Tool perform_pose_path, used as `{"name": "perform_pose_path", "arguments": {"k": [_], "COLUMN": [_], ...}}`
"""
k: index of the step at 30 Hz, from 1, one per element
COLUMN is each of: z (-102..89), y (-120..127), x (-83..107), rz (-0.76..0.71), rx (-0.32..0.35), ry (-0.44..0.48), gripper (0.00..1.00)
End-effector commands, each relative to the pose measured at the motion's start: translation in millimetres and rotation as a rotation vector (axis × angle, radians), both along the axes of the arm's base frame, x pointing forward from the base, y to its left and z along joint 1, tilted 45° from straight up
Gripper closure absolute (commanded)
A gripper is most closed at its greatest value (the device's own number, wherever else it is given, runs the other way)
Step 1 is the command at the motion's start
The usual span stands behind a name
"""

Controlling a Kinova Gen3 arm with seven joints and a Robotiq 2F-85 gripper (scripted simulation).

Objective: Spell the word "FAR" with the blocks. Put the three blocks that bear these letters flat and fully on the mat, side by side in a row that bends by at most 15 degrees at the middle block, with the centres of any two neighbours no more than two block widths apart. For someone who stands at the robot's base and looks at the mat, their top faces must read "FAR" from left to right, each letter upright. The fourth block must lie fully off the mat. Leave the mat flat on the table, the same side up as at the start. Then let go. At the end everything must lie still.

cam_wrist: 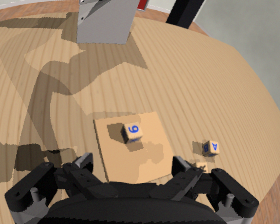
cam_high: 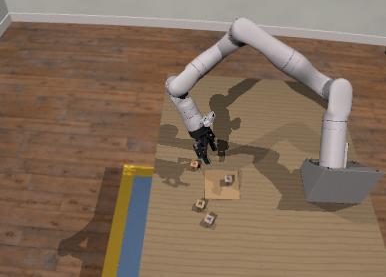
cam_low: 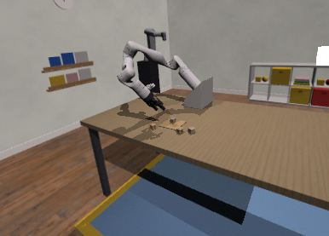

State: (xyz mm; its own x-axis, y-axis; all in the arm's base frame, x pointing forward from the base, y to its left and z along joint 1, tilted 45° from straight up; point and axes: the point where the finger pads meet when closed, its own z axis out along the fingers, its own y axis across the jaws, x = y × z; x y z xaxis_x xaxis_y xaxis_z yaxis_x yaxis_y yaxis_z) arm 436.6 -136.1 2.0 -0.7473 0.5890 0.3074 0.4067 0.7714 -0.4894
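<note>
A small tan mat (cam_high: 222,185) lies on the wooden table, and one block with a blue letter (cam_high: 228,179) sits on it. A block with a red letter (cam_high: 195,165) lies off the mat to its left. Two more blocks (cam_high: 200,204) (cam_high: 209,219) lie off the mat toward the table's near edge. My gripper (cam_high: 206,157) is open and empty, hovering just above and beside the red-lettered block. In the wrist view I see the mat (cam_wrist: 133,148), the block on it (cam_wrist: 131,132), and two blocks off it (cam_wrist: 210,148). The letters are too small to read in the top view.
The robot's grey base (cam_high: 340,182) stands on the table to the right of the mat. A blue and yellow rug (cam_high: 129,227) lies on the floor beside the table's left edge. A shelf unit (cam_low: 290,83) stands far off by the wall.
</note>
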Motion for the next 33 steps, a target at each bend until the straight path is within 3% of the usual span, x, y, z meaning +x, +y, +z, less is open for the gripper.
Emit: {"name": "perform_pose_path", "arguments": {"k": [1, 3, 4, 14, 15, 24, 25, 33], "z": [-2.7, -2.7, -12.7, -13.0, -22.7, -23.0, -32.4, -32.7], "y": [2, 2, 9, 9, 17, 17, 25, 25], "x": [2.7, 2.7, 11.0, 8.8, 16.9, 14.7, 22.6, 20.3], "rz": [0.007, 0.007, 0.031, 0.03, 0.054, 0.053, 0.077, 0.077], "rx": [-0.01, -0.01, -0.044, -0.044, -0.077, -0.077, -0.109, -0.109], "ry": [-0.004, -0.004, -0.016, -0.012, -0.025, -0.02, -0.035, -0.031], "gripper": [0.0, 0.0, 0.0, 0.0, 0.0, 0.0, 0.0, 0.0]}}
